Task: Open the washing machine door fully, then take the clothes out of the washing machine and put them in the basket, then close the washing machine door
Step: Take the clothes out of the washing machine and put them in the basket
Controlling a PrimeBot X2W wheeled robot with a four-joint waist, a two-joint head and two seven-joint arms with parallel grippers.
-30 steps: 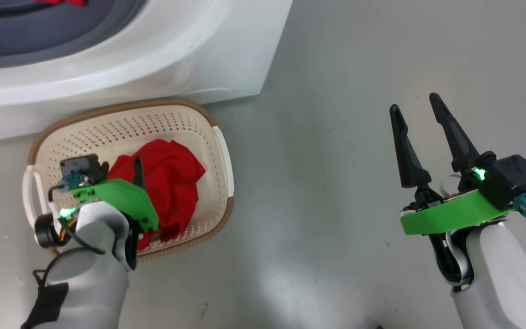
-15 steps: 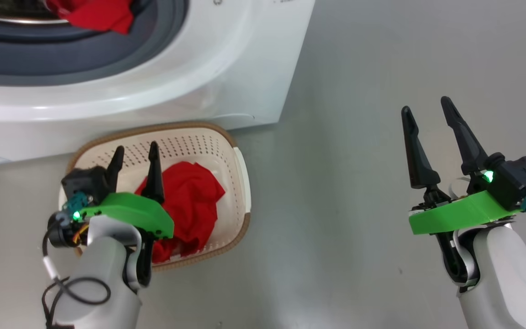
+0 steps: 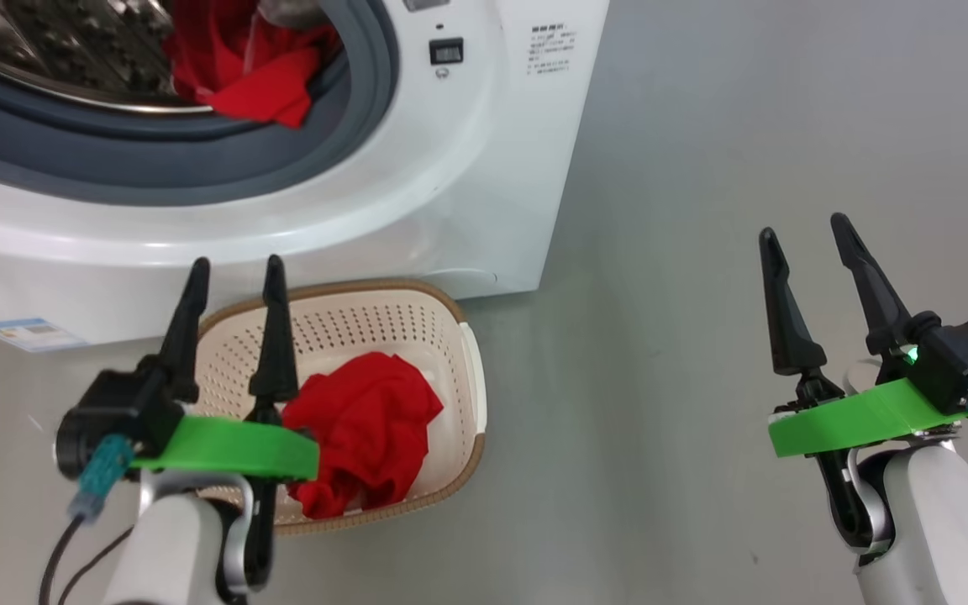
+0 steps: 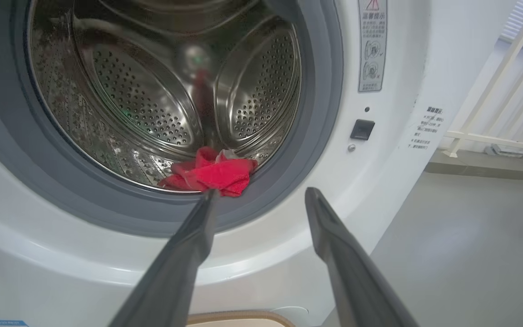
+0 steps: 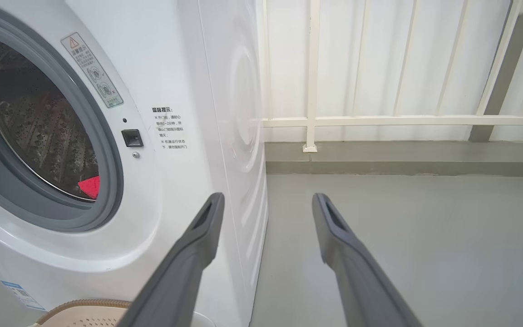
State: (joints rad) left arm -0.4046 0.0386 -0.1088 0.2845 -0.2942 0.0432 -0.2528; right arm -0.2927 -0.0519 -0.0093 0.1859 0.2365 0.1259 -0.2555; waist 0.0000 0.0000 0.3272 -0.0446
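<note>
Nearest the robot, at 7 o'clock in the head view, the left gripper [image 3: 235,265] hangs over the near left side of the basket [image 3: 383,287]. Its two fingers are spread wide and hold nothing, tips pointing to 12 o'clock toward the washer [image 3: 467,193]. At 4 o'clock the right gripper [image 3: 803,227] stands over bare grey floor [image 3: 686,252], well apart from the basket, likewise released and empty, fingers up toward 12. The basket sits on the floor between 6 and 7 o'clock, just in front of the washer's lower right corner; whether its far rim touches the machine cannot be told. A crumpled red garment [image 3: 370,428] lies inside it, heaped toward the near right wall. Left of the basket, at 9 o'clock, a blue-white sticker [image 3: 26,334] sits low on the washer's front. Farther off, at 11 o'clock, the washer's mouth stands uncovered, ringed by a grey gasket [image 3: 198,176]. More red clothes [image 3: 257,76] lie at the front lip of the steel drum [image 4: 152,91], at about 6 o'clock of the opening in the left wrist view, spilling a little onto the gasket; a small pale piece shows on top of them there. A dark latch socket [image 3: 445,51] sits at about 3 o'clock of the opening. Beyond the washer's right side, the right wrist view shows a white railing [image 5: 379,120] along the floor's far edge.
</note>
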